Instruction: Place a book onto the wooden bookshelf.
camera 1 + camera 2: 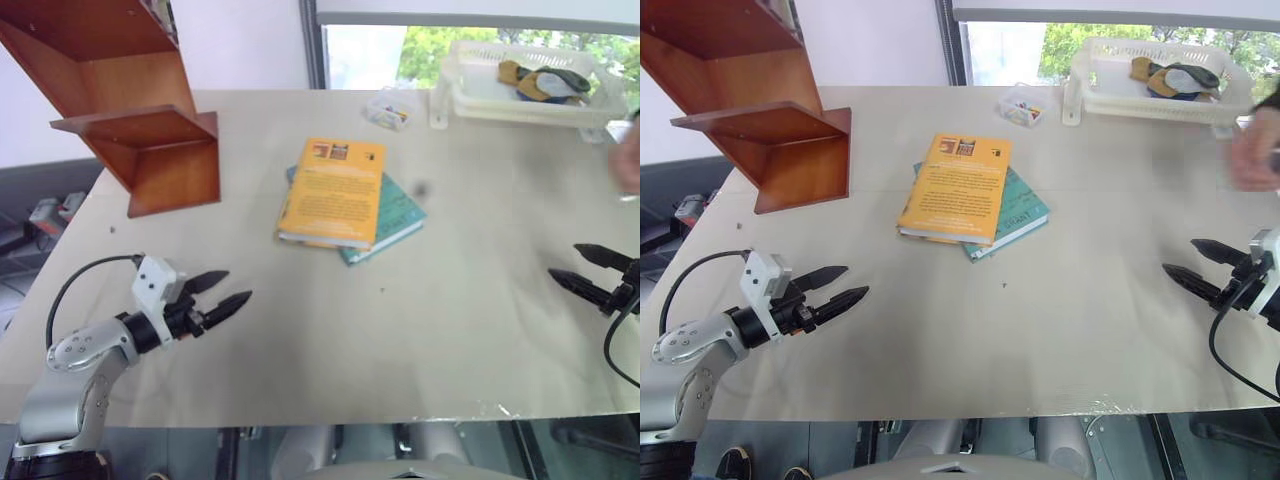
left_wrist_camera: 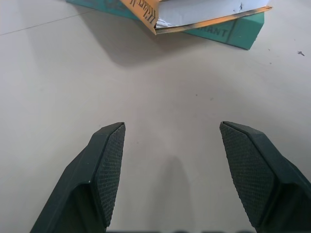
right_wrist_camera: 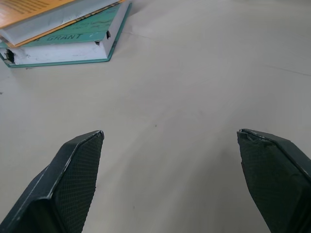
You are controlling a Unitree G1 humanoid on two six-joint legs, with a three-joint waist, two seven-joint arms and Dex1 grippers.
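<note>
Left eye view looks down on a pale worktop (image 1: 450,340) with the book (image 1: 333,190), an orange-yellow paperback, lying flat near the middle. It rests on top of a teal-green book (image 1: 395,222), which juts out from under it on the side toward the right arm. Both books lie well apart from either arm.

At the far left corner of the worktop stands the wooden bookshelf (image 1: 150,130), reddish-brown, with slanted panels and a flat board; its base rests on the worktop, well apart from the books.

At the far right sits a white plastic basket (image 1: 520,100) with some dark and yellowish items inside. Just beside it, toward the middle, lies a small clear box (image 1: 392,108) with coloured bits in it. A blurred hand of a person (image 1: 1255,150) shows at the right edge near the basket.

The left end effector (image 1: 215,298) hovers over the near left of the worktop, its two black fingers spread and nothing between them, aimed toward the books. The right end effector (image 1: 1200,265) hovers at the near right, fingers likewise spread apart and empty. Both wrist views show bare worktop between the spread fingers (image 2: 107,170), with the stacked books beyond
</note>
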